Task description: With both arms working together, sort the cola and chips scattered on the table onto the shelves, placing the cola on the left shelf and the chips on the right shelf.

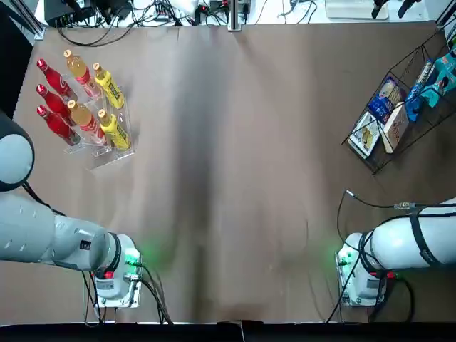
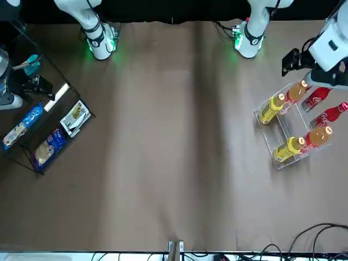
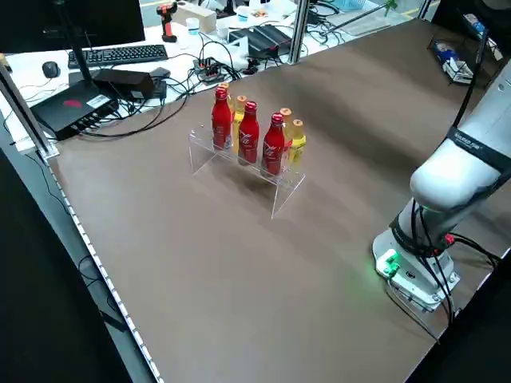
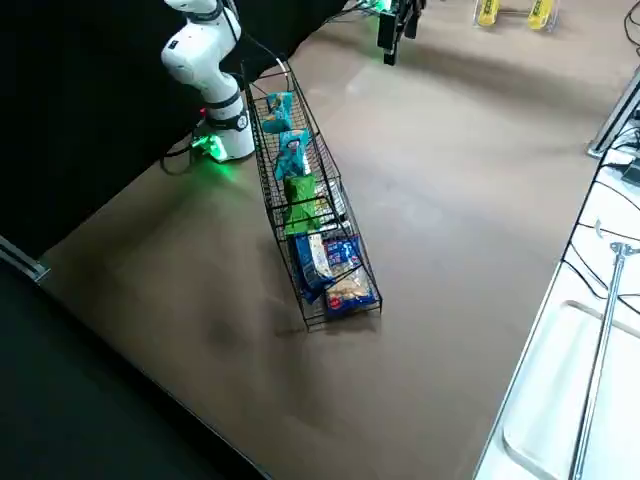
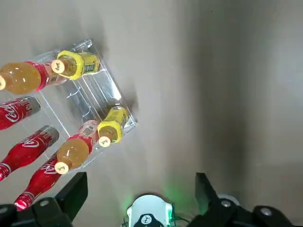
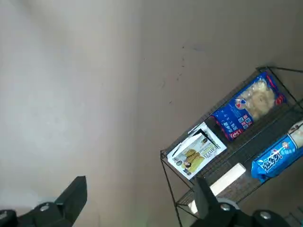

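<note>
Sorting looks finished: cola (image 1: pixel 54 103) racked at ten o'clock, chips (image 4: pixel 291 150) shelved at two; both jaws released, nothing left to grasp.

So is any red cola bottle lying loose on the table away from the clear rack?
No, all three cola bottles stand in the clear rack; none is on the table itself.

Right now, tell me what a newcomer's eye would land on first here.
Three red cola bottles stand in a row on the clear left shelf at the table's far left, beside orange and yellow drinks. On the far right, the black wire right shelf holds teal and green chips. The middle of the table lies bare.
</note>
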Motion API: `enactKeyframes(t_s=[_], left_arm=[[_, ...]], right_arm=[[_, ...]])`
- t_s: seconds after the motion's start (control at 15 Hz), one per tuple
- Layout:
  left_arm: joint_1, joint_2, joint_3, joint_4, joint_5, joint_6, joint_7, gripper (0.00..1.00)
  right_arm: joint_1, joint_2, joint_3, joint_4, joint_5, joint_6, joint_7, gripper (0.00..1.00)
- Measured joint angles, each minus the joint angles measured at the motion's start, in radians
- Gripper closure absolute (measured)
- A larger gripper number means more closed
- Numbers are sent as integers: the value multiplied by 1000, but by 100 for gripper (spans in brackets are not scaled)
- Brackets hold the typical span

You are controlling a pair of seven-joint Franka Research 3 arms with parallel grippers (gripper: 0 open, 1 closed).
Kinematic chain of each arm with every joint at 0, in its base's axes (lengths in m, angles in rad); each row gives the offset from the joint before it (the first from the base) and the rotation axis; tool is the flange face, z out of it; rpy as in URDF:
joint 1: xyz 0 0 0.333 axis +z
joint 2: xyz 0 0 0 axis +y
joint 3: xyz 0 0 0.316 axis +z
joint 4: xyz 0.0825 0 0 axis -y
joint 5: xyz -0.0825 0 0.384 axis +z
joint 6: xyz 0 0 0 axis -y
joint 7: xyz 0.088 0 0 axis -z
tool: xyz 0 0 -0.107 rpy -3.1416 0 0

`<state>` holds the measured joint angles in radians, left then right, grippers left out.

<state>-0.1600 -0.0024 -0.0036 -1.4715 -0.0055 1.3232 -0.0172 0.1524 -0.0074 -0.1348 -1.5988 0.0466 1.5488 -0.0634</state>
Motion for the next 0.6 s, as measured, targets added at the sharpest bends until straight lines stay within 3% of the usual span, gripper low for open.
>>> enactKeyframes(t_s=[0.6], left_arm=[[-13,28,-4,-5,27,55,49,0]], right_arm=[[7,0,3,-14,-5,-36,-20,0]])
